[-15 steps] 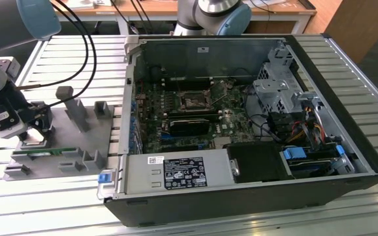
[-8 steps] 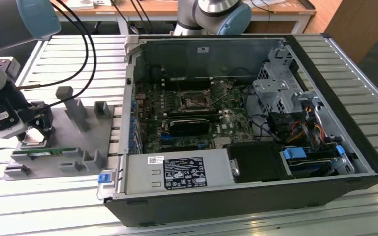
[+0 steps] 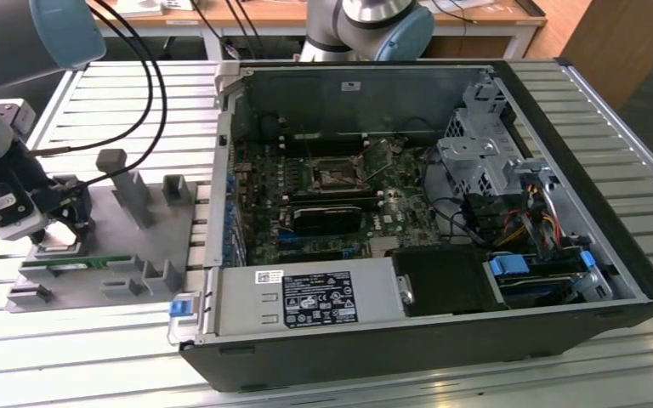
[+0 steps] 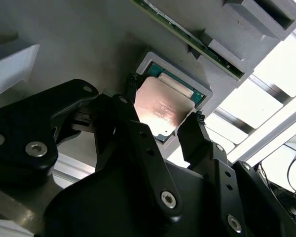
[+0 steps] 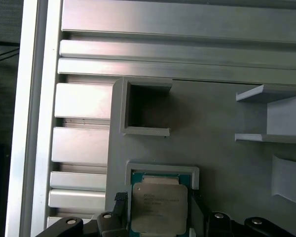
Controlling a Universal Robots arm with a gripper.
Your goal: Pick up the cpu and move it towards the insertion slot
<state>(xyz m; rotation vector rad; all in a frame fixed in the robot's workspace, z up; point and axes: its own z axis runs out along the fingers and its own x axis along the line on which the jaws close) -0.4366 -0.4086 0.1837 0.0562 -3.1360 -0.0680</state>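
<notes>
I'm at the pick-up step. On the near left of the slatted table (image 3: 77, 357), the gripper (image 4: 163, 101) is down over the grey holder tray (image 3: 111, 246). Its jaws are spread about as wide as the cpu (image 5: 159, 207), with one black finger at each of two opposite sides. In the first wrist view I seem to see a thin gap on both sides, so I read it as not yet clamped, though the angle is poor and I may be wrong.

The cpu lies flat in its square pocket in the tray. It has a dull silvery top plate with faint print and a green rim showing around it. Closing on it calls for square, even contact on both edges and a straight lift clear of the pocket walls.

Farther off to the right stands the open computer case (image 3: 593, 183). The insertion slot (image 3: 335, 176) is on the board inside it, well apart from the gripper.
</notes>
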